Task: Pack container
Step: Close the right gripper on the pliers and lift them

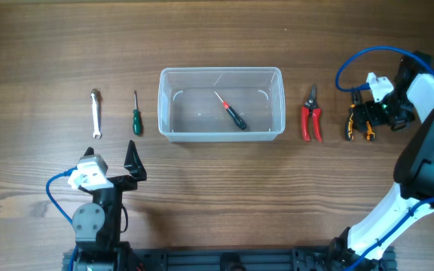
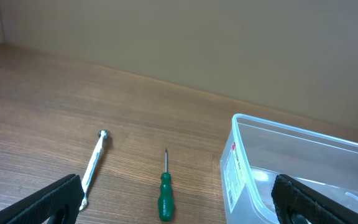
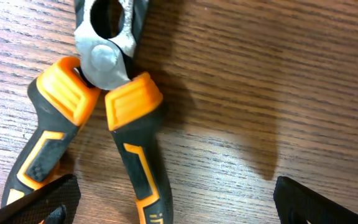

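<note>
The clear plastic container (image 1: 166, 105) stands at the table's middle, with a red-and-black screwdriver (image 1: 233, 114) lying inside. In the left wrist view its near-left corner (image 2: 240, 163) shows. My left gripper (image 1: 134, 162) is open and empty, raised in front of a green screwdriver (image 1: 136, 119) and a silver wrench (image 1: 95, 113); it shows in the left wrist view (image 2: 180, 198) just behind the screwdriver (image 2: 165, 196) and wrench (image 2: 94, 163). My right gripper (image 1: 369, 119) is open, right over orange-and-black pliers (image 1: 351, 128); its fingers (image 3: 176, 193) straddle the pliers' handles (image 3: 138, 149).
Red-handled cutters (image 1: 311, 119) lie between the container and the orange pliers. The right arm's blue cable (image 1: 360, 56) loops above the pliers. A wall rises behind the table in the left wrist view.
</note>
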{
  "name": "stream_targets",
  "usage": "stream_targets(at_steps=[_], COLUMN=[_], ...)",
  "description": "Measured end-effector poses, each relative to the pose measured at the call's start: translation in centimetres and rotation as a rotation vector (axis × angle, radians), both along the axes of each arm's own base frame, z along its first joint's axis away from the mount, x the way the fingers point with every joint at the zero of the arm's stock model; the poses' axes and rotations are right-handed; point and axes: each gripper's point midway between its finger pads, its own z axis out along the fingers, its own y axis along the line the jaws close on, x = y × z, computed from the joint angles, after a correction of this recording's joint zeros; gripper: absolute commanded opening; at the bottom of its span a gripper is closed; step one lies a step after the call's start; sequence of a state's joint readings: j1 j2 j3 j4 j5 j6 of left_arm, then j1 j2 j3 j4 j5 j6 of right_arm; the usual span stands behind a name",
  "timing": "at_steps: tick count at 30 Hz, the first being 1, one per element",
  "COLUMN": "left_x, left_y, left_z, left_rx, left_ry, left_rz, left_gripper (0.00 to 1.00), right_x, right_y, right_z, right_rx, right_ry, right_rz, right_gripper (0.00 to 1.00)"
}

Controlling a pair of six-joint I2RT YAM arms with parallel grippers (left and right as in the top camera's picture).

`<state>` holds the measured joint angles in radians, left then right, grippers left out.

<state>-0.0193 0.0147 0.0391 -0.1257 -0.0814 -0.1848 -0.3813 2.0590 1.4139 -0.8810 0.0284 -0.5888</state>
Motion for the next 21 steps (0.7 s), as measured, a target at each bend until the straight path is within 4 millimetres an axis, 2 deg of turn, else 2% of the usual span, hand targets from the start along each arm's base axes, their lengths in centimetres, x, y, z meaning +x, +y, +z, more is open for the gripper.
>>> stream_targets(at_steps=[21], left_x=[0.00], left_y=[0.00], left_z=[-0.02], left_rx=[0.000], left_ry=[0.000], left_rz=[0.000], left_gripper=[1.00], right_x=[-0.13], right_y=[-0.30], right_z=[0.02], right_rx=[-0.024], right_ry=[0.010], right_rz=[0.002], right_gripper=[1.00])
